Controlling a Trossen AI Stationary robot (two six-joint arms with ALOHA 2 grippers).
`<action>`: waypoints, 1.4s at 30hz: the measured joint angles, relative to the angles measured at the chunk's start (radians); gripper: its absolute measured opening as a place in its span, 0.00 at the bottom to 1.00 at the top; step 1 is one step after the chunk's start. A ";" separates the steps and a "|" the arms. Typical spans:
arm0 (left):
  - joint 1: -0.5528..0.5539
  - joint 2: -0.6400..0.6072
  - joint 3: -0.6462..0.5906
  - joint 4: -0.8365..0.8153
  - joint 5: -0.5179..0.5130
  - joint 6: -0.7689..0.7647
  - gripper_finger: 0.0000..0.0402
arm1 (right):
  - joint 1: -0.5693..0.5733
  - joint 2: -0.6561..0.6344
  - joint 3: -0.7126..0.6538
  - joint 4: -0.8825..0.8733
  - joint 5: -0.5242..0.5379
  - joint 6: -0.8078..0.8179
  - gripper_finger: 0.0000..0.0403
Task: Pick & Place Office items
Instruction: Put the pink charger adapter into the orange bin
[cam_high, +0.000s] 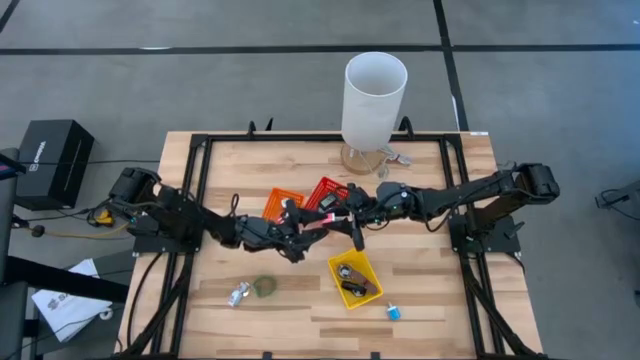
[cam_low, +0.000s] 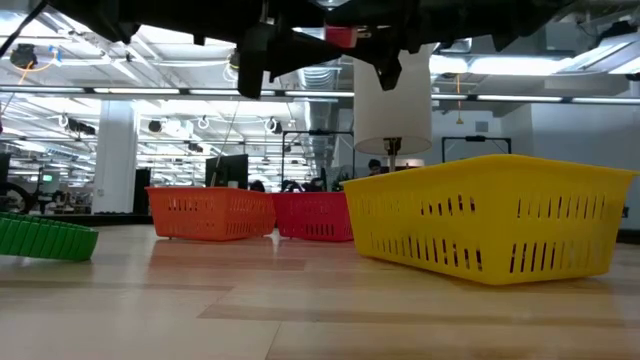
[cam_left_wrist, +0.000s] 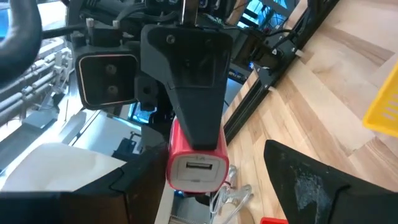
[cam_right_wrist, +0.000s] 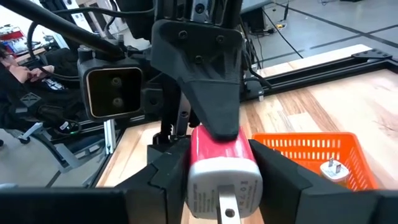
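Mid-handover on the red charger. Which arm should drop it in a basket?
Left. The right gripper is shut on the charger, above the table beside the red basket. The left gripper is open around the charger, not clamping it.

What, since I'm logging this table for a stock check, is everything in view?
table: one, pale wood, black frame
cylinder: one, white, tall, far edge
orange basket: one, middle
red basket: one, beside the orange one
yellow basket: one, nearer the front, dark items inside, count unclear
plug: one, white, in the orange basket
ring: one, green, front left
clip: one, silvery, beside the ring
small item: one, blue, front
box: one, black, floor at left
charger: one, red, held above the table
left fingers: open around the charger
right fingers: shut on the charger
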 joint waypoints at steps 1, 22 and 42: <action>0.006 0.000 0.000 0.000 0.009 0.000 0.64 | 0.000 0.000 0.000 0.001 0.000 0.002 0.37; 0.033 0.000 -0.001 0.024 0.096 0.000 0.57 | 0.001 0.000 0.000 0.006 0.000 -0.001 0.31; 0.064 0.000 -0.001 0.069 0.118 -0.001 0.55 | 0.000 -0.001 0.000 0.009 0.005 -0.001 0.34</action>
